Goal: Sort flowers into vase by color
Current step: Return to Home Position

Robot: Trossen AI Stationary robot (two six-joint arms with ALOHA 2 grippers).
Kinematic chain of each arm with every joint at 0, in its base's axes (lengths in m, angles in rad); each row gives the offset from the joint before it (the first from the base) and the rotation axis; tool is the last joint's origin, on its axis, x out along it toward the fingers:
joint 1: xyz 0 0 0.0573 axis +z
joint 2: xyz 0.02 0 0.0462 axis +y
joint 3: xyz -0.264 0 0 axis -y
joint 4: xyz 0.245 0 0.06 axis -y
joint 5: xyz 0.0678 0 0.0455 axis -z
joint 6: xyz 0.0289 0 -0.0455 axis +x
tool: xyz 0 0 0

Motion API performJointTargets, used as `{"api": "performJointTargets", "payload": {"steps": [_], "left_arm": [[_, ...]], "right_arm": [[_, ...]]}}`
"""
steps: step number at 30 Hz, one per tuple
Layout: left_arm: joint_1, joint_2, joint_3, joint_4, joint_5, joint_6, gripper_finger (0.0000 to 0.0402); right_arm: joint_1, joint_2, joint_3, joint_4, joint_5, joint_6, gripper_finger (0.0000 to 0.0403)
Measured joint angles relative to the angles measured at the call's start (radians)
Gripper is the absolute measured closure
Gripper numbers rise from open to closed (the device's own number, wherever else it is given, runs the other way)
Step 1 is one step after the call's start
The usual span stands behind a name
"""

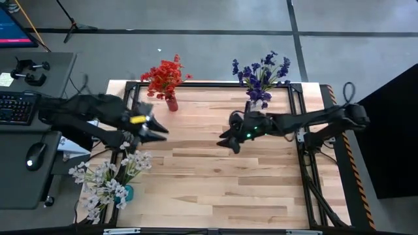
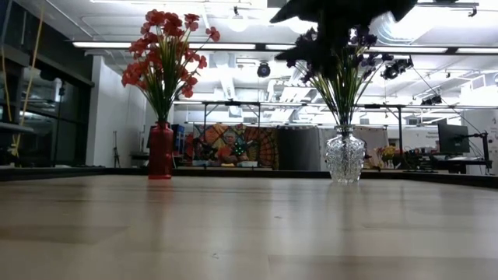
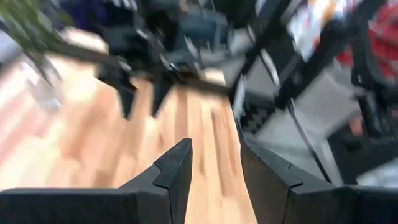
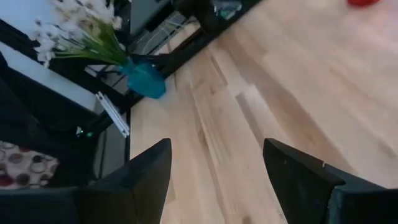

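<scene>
Red flowers [image 1: 165,75], purple flowers [image 1: 261,73], white flowers [image 1: 108,179] in three separate bunches

I can read no text, label, brand or number from here; whatever the monitor [image 1: 13,26] shows is too small to make out.

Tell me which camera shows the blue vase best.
The right wrist view: the blue vase shows its side plainly, with the white flowers rising from it. The high view shows only a bit of it under the blossoms. The low and left wrist views do not show it.
</scene>
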Motion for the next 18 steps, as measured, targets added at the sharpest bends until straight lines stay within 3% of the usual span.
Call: {"api": "performJointTargets", "payload": {"steps": [9, 14, 18], "left_arm": [[-0.023, 0.2, 0.068, -0.106, 0.15, -0.122, 0.028], [-0.036, 0.37, 0.281, -0.407, 0.184, -0.074, 0.028], [-0.05, 0.452, 0.443, -0.589, 0.219, -0.123, 0.0279]], "right_arm": [[0.0, 0.061, -0.004, 0.026, -0.064, -0.047, 0.016], [0.0, 0.036, -0.002, -0.021, -0.068, -0.106, 0.016], [0.0, 0.032, -0.002, -0.081, -0.068, -0.156, 0.016]]}}
